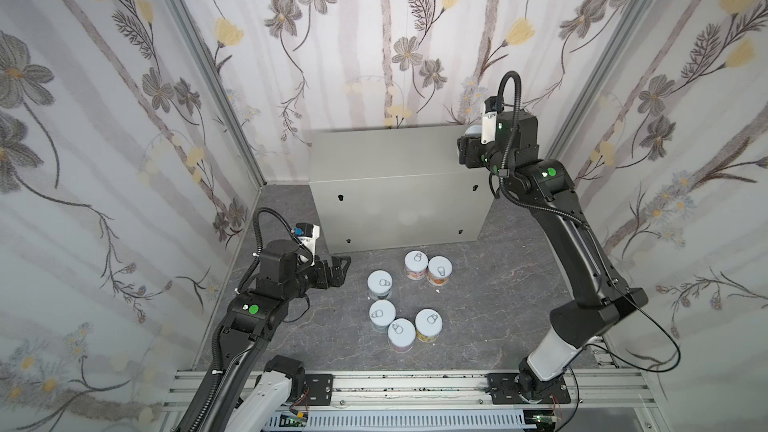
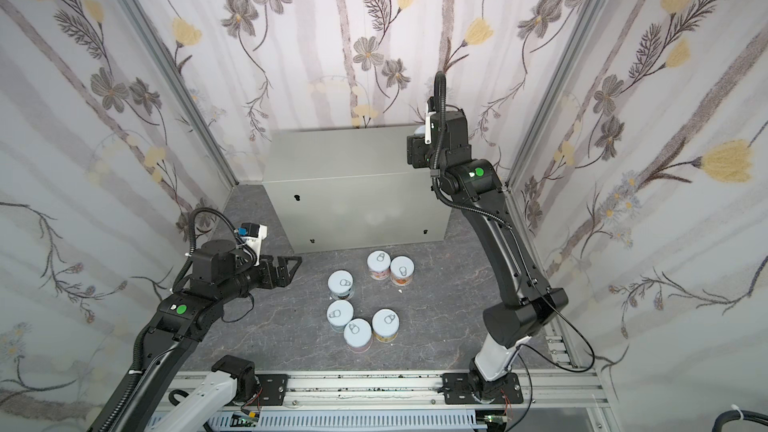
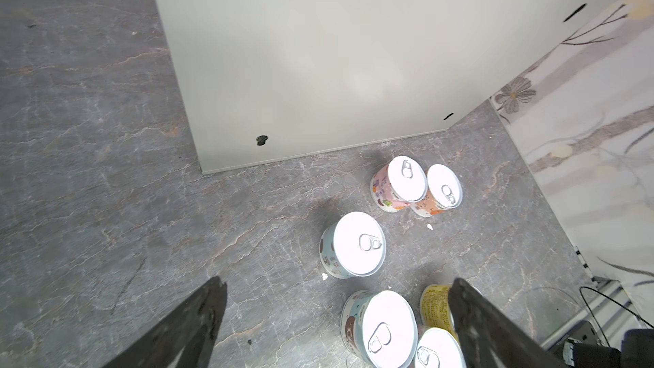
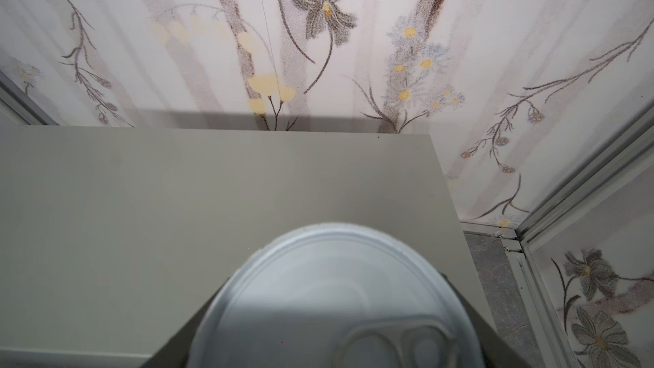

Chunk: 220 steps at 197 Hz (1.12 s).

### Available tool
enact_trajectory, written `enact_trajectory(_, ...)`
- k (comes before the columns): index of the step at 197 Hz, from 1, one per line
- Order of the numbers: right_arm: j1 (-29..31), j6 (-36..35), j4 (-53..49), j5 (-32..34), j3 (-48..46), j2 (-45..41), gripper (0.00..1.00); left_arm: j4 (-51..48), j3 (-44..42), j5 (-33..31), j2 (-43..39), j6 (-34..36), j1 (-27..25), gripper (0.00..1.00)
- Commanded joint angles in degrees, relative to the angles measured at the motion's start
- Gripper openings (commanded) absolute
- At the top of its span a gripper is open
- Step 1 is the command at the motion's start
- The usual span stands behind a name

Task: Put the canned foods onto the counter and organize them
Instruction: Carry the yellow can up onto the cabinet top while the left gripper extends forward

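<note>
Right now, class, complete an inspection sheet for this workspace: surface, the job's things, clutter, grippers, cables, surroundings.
Surface: dark grey marbled floor; pale grey counter.
Job's things: six tins upright on the floor in front of the counter; a seventh tin above the counter's right end.
Clutter: two small pale scraps on the floor by the tins.
Grippers: left gripper open, empty, beside the tins; right gripper shut on the seventh tin.
Cables: black conduit on each arm; thin black cable looped by the right arm's base.
Surroundings: floral wallpaper on three sides; metal rail at the front.

Grey-beige counter (image 1: 374, 155), grey marbled floor (image 1: 498, 284)
</note>
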Motion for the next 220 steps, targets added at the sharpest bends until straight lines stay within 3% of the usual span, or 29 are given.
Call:
enact_trajectory(1, -1.5, -1.6, -3.2, -3.9, 6.8, 5.0, 0.59, 4.2, 0.2, 7.4, -1.6, 0.4, -0.2, 1.00)
enact_trajectory(37, -3.6, -2.0, -2.3, -6.0, 9.5, 9.1, 0.59, 5.9, 6.5, 14.9, -2.0, 1.0, -1.9, 1.00)
enact_trajectory(104, -4.1, -2.4, -2.7, -9.3, 9.6, 11.5, 0.66, 4.6, 20.6, 18.0, 8.3, 8.4, -4.1, 1.00)
enact_trajectory(145, -4.2, -2.5, -2.4, -8.6, 9.9, 12.3, 0.76, 6.9, 28.5, 17.3, 15.9, 11.9, -5.6, 1.00)
enact_trajectory(170, -4.3, -3.0, -1.6, -7.8, 10.0, 12.1, 0.82, 10.3, 27.5, 17.2, 17.9, 12.2, -6.6, 1.00)
enact_trajectory(220, -4.4, -3.5, -0.7, -7.4, 9.8, 9.7, 0.89, 14.3, 20.1, 15.1, 13.8, 12.4, -6.7, 1.00)
